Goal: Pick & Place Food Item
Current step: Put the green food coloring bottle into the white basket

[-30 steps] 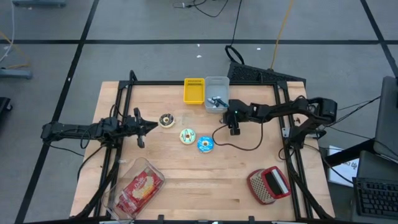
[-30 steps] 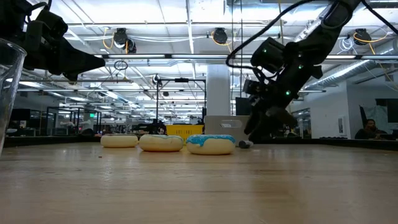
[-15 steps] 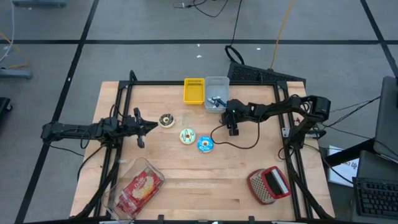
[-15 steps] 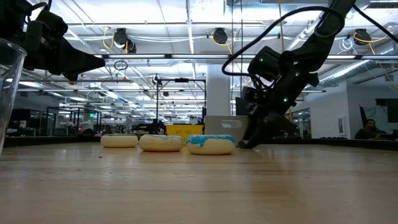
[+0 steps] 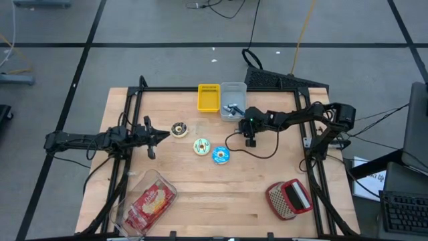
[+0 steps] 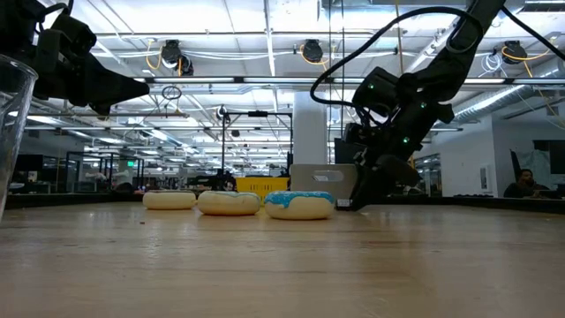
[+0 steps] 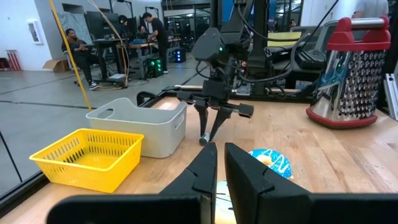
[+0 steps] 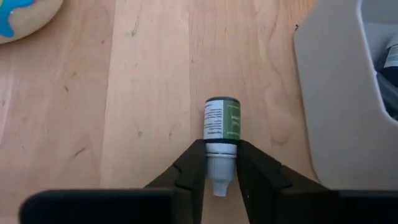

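Our right end effector (image 8: 221, 167) is clamped on a small dropper bottle (image 8: 222, 127) lying on the desk (image 5: 267, 187). Bottle's long axis runs w/ the fingers, body toward 12 o'clock. Left end effector (image 5: 152, 137), clenched on nothing, waits far off.

In the right wrist view, the blue-iced donut (image 8: 22, 17) is cut off at the upper left corner and the grey bin (image 8: 348, 93) runs off the right edge. In the low view, the clear cup (image 6: 11, 132) is cropped at the left edge. From above, the bin's contents (image 5: 233, 108) are too small to identify.
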`<action>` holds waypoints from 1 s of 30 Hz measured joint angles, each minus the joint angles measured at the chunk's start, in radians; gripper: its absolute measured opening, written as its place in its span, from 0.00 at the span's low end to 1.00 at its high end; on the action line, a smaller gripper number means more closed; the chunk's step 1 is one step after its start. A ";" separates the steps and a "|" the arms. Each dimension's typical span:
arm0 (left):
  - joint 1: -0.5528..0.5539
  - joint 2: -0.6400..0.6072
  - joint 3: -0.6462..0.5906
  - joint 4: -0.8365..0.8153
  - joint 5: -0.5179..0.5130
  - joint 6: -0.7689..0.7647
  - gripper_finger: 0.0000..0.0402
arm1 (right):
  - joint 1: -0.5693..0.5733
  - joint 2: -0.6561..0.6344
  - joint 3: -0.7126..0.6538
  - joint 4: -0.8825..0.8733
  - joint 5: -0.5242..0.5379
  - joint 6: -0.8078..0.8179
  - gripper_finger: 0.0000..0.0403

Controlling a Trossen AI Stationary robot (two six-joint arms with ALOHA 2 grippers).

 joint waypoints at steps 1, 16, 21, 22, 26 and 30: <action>0.000 0.000 0.000 0.000 0.000 0.000 0.08 | 0.000 0.000 0.000 0.000 0.000 0.000 0.14; 0.000 0.000 0.000 0.000 0.000 0.000 0.08 | 0.055 -0.185 -0.004 0.154 -0.072 0.112 0.14; 0.000 0.000 0.000 -0.001 0.000 0.000 0.08 | 0.008 -0.254 -0.003 0.308 0.024 0.150 0.14; 0.000 0.000 0.000 0.000 0.000 0.000 0.08 | -0.011 -0.257 -0.002 0.328 0.047 0.150 0.14; 0.000 0.000 0.000 0.000 0.000 0.000 0.08 | -0.117 -0.256 -0.002 0.313 0.054 0.161 0.14; 0.000 0.000 0.000 0.000 0.000 0.000 0.08 | -0.191 -0.223 -0.002 0.263 0.050 0.182 0.15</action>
